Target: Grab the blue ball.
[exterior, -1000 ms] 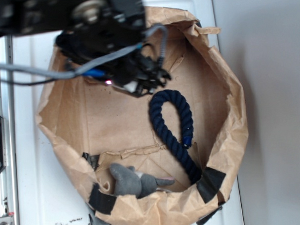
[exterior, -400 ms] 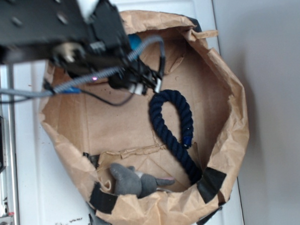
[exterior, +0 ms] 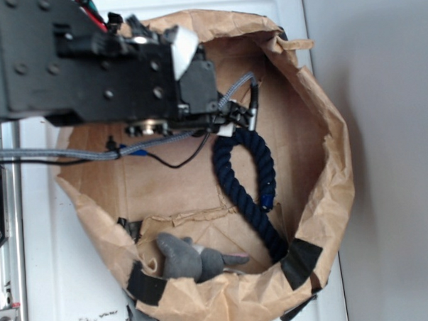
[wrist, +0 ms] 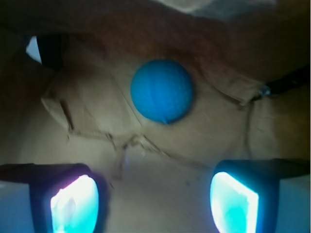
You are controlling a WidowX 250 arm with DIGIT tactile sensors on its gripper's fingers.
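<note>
- Gripper (wrist: 154,204) spread wide in the wrist view, both pads glowing at the bottom corners, nothing between them but bare brown paper.
- Blue ball (wrist: 162,91) just ahead of the open jaws, centred between their lines, resting on the creased floor of the paper bag (wrist: 97,111) near its far wall; not yet touched.
- Compared with a second ago: arm swung further over the bag and to the right, wrist now sitting above the top of the rope loop; ball briefly visible beside the wrist a moment back, now covered from outside.
- Meaning for the task: lined up on the ball, approach looking nearly done; judged still short of a grasp, with a forward reach and a close left to do.
- Exterior view: no ball at all, hidden under the black arm (exterior: 82,67); gripper itself barely readable there.
- Exterior view alone gives the wider scene: navy rope (exterior: 245,180) looped mid-bag, grey plush mouse (exterior: 193,259) at the near rim, white desk (exterior: 49,281) under the bag.
- Wrist view alone gives ball position and jaw spacing.
</note>
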